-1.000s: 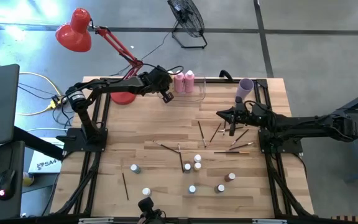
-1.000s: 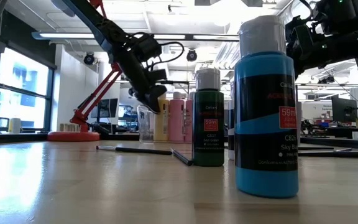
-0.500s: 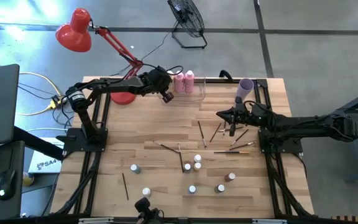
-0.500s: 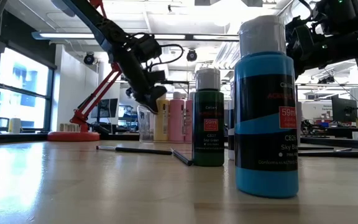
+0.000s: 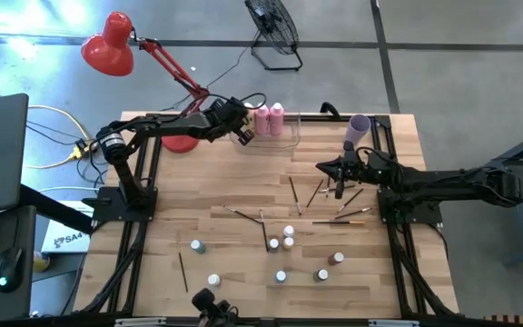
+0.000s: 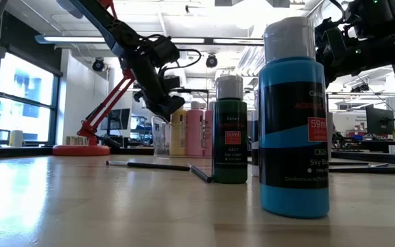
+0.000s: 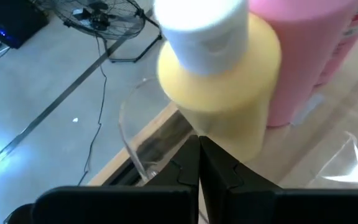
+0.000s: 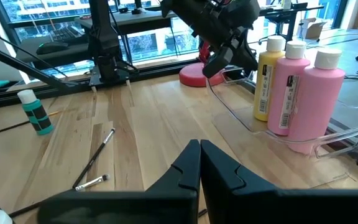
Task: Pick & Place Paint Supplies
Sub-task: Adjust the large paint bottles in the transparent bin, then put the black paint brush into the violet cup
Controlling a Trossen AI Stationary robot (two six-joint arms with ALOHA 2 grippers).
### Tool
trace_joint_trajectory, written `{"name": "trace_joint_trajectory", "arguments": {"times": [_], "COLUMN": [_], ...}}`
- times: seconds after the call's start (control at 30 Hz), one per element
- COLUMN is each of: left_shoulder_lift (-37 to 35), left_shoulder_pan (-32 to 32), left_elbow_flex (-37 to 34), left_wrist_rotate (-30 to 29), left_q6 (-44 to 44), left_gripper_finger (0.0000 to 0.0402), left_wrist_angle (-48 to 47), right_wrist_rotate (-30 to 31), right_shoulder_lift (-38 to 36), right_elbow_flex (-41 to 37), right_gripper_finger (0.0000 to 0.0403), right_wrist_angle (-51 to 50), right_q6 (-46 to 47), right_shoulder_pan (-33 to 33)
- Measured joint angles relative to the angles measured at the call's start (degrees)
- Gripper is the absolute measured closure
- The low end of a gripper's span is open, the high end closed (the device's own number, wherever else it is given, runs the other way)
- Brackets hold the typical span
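Three tall bottles [image 8: 294, 93] upright in clear bin [image 8: 347, 138]; left gripper [image 5: 243, 134] and right gripper [image 5: 338, 188] both pressed together, empty.

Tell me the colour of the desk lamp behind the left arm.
Red; the desk lamp shows best in the high view.

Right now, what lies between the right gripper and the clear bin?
Bare tabletop in the high view: nothing between right gripper and clear bin; nearest paintbrush lies lower.

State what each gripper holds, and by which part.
Nothing. The left gripper is shut and empty by the yellow bottle; the right gripper is shut and empty.
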Motion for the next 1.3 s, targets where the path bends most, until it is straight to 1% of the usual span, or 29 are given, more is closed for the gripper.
{"name": "trace_joint_trajectory", "arguments": {"times": [0.17, 0.23, 0.33, 0.87, 1.07, 1.2, 1.3], "left_shoulder_lift": [0.06, 0.38, 0.48, 0.32, -3.5, -6.9, -8.83], "left_shoulder_pan": [-0.02, -0.02, -0.02, -0.11, -2.91, -6.08, -8.63], "left_elbow_flex": [0.0, 0.0, 0.0, 0.0, 0.0, 0.0, 0.04], "left_wrist_rotate": [0.27, 1.19, 2.63, 2.86, 2.78, 4.21, 8.77], "left_q6": [0.19, 0.2, 0.2, -0.05, -0.15, 5.21, 9.45], "left_gripper_finger": [0.0402, 0.0402, 0.0402, 0.0402, 0.0402, 0.0402, 0.0402], "left_wrist_angle": [2.9, 4.84, 5.07, 0.28, -4.41, -4.47, -4.25], "right_wrist_rotate": [0.0, 0.0, 0.0, 0.0, 0.04, 0.0, -0.13], "right_shoulder_lift": [0.0, -0.01, 0.0, -0.02, 0.0, 0.0, -0.01], "right_elbow_flex": [0.0, 0.0, 0.0, 0.0, 0.0, 0.0, 0.0], "right_gripper_finger": [0.0401, 0.0401, 0.0401, 0.0401, 0.0401, 0.0401, 0.0401], "right_wrist_angle": [0.0, 0.0, 0.0, -0.52, -1.99, -2.05, -2.05], "right_q6": [0.0, 0.0, 0.0, -0.02, -0.54, -1.49, -1.49], "right_shoulder_pan": [0.01, 0.01, 0.0, 0.01, 0.0, 0.02, 0.01]}}
